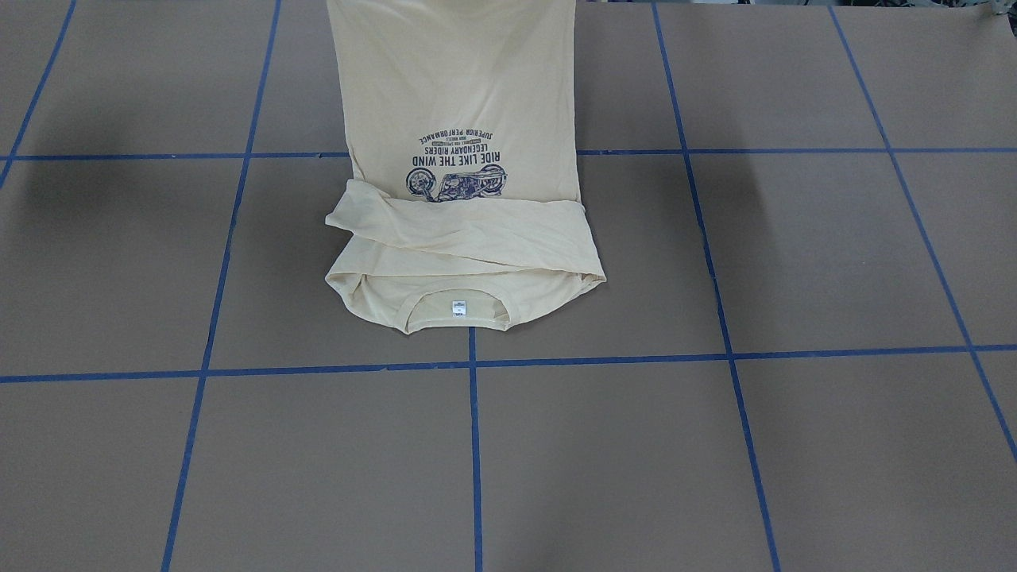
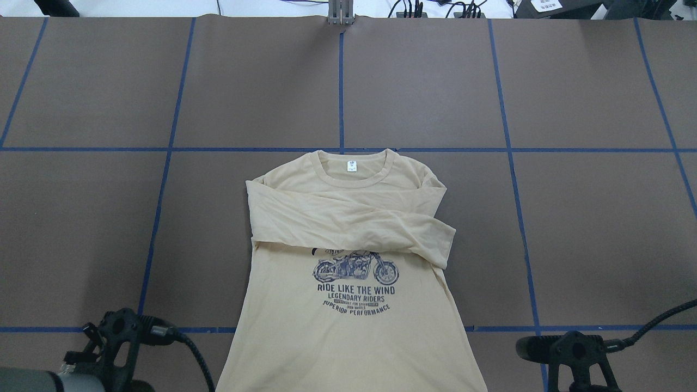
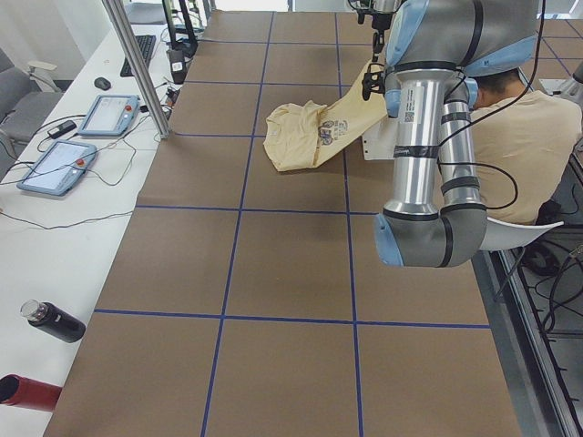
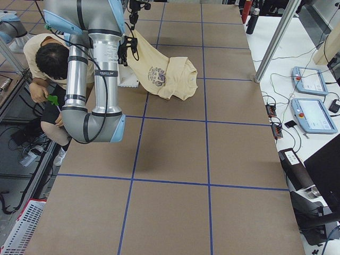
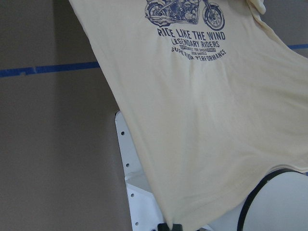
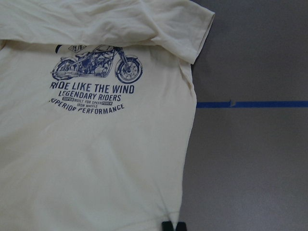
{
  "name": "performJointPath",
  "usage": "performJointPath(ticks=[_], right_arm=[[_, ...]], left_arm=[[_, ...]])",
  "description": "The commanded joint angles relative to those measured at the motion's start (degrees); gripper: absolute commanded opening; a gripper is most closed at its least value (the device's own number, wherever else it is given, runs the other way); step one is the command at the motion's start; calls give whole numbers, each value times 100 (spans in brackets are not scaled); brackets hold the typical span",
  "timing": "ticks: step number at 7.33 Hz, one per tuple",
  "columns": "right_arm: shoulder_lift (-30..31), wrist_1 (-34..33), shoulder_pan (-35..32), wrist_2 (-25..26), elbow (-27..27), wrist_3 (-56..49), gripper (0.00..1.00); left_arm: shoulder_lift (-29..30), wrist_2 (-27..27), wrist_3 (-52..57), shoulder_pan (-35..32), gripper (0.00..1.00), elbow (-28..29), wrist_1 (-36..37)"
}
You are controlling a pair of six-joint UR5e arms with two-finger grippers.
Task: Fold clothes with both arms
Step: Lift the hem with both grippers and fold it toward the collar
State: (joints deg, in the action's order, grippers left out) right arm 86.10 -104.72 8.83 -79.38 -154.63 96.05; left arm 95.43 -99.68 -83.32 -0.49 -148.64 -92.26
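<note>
Showing navy print [image 2: 355, 269], cream T-shirt [image 2: 348, 337] has sleeves [image 2: 348, 223] folded across.

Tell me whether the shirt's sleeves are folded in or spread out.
Folded in: the sleeves lie across the T-shirt, overlapping the top of the motorcycle print; neither spreads onto the table.

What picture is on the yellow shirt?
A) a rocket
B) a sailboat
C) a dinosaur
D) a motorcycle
D, a dark blue motorcycle is printed on the shirt, just above the words RIDE LIKE THE WIND.
</note>
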Motion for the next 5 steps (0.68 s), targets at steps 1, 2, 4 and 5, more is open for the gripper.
performJointPath(ticks=[1, 2, 4, 5], right_arm=[[-686, -13, -861, 28, 972, -42, 0], [-1170, 31, -1362, 11, 1718, -77, 0], [-1622, 31, -2076, 28, 2279, -86, 0], [-1623, 31, -2401, 19, 2288, -104, 0]], left_arm=[[455, 167, 43, -414, 0, 1023, 33], [824, 177, 104, -852, 0, 1665, 24], [1012, 177, 272, -1687, 0, 2022, 24], [1021, 177, 316, -2100, 0, 2023, 24]])
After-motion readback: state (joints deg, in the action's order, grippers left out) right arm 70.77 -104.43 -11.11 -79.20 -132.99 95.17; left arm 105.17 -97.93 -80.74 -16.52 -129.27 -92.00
